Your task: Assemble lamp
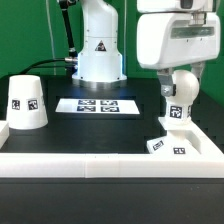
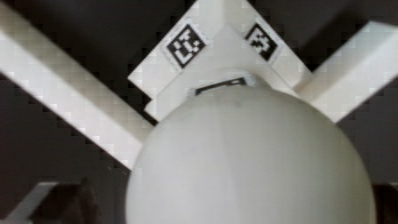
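Our claw (image 1: 181,72) is spread wide around the bulb (image 1: 179,95), which stands on the base (image 1: 170,146). Next we close on the bulb.

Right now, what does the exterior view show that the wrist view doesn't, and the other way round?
Exterior view only: the shade standing on the table at that view's left, the marker board, the robot pedestal behind it and the white wall along the front. Wrist view only: a close look down over the bulb's rounded surface onto the tags of the base. Both share: the bulb standing on the base.
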`<move>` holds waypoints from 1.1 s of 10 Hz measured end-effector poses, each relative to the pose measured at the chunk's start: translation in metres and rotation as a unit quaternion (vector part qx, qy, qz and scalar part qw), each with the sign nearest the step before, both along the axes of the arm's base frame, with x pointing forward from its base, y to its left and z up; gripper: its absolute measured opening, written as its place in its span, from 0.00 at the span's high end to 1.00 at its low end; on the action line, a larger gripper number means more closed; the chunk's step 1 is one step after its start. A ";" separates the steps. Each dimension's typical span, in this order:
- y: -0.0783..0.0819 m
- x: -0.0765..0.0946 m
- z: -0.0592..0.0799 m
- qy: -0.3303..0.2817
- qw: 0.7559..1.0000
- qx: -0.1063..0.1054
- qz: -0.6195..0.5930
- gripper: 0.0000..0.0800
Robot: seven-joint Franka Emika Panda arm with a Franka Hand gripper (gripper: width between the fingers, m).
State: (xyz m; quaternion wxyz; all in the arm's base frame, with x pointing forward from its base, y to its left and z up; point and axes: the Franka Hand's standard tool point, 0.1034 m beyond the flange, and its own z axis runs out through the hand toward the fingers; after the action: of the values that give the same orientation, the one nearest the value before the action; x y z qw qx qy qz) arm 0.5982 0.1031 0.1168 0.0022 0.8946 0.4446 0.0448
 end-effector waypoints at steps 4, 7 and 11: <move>0.007 0.001 -0.001 -0.005 0.982 -0.033 0.189 0.13; 0.002 0.002 -0.001 -0.007 0.958 -0.051 0.282 0.13; -0.002 0.002 -0.003 -0.004 0.941 -0.057 0.334 0.15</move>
State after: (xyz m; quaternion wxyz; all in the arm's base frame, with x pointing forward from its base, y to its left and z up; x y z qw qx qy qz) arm 0.5998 0.1014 0.1136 0.0404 0.6926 0.7199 0.0212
